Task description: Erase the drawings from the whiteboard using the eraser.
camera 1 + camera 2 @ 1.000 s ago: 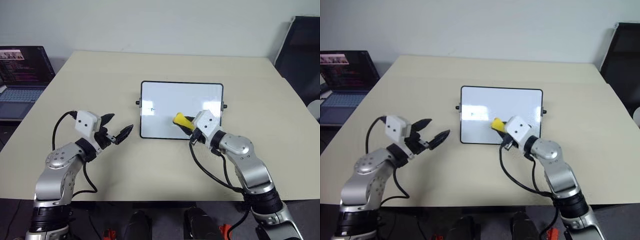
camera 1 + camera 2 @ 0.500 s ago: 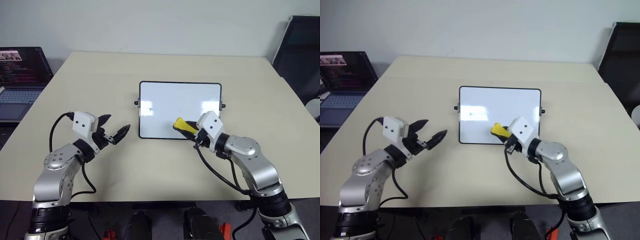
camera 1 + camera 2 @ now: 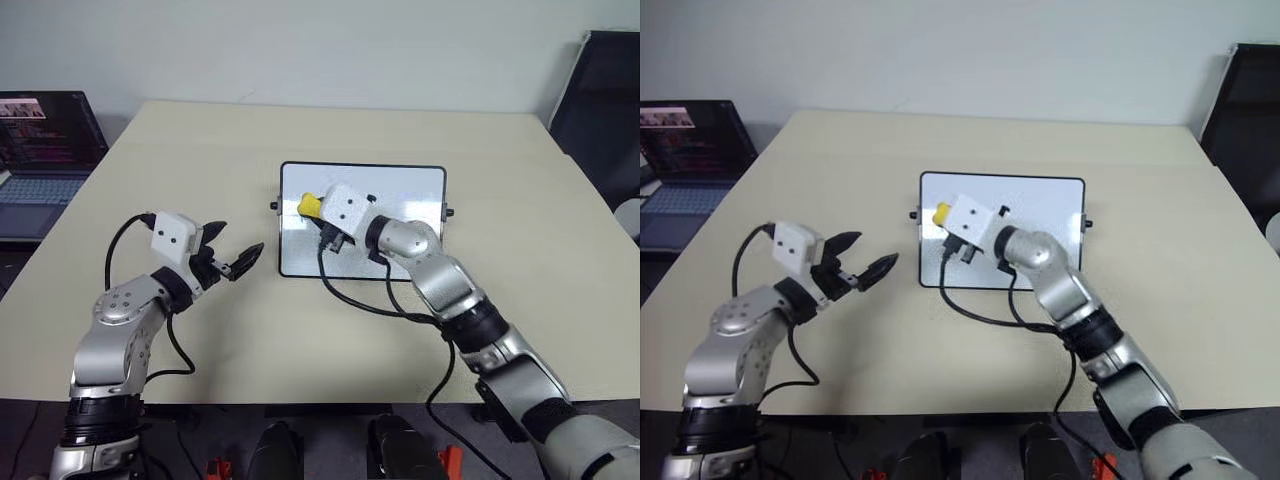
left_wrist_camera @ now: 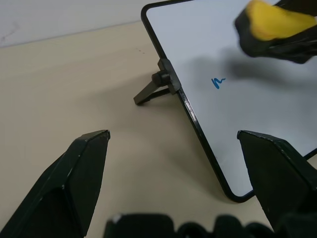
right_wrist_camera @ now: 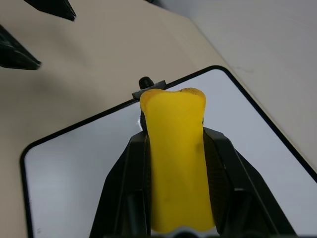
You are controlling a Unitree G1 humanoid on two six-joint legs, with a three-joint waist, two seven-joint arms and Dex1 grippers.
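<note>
Here the one blue drawing (image 4: 218, 82) I could make out sat near the whiteboard's (image 3: 400, 190) left short edge, by the knob. The eraser (image 3: 310, 206), pinched lengthwise in the shut right gripper (image 5: 174, 148), hung over that same end, its yellow tip pointing toward nine o'clock, long axis along the board. In the left wrist view the scribble lay just beside the eraser's dark face; contact I could not confirm. The left gripper (image 3: 232, 262), fingers spread and empty, waited off the board at eight o'clock. My judgement: right arm nearer, short lowering stroke next.
</note>
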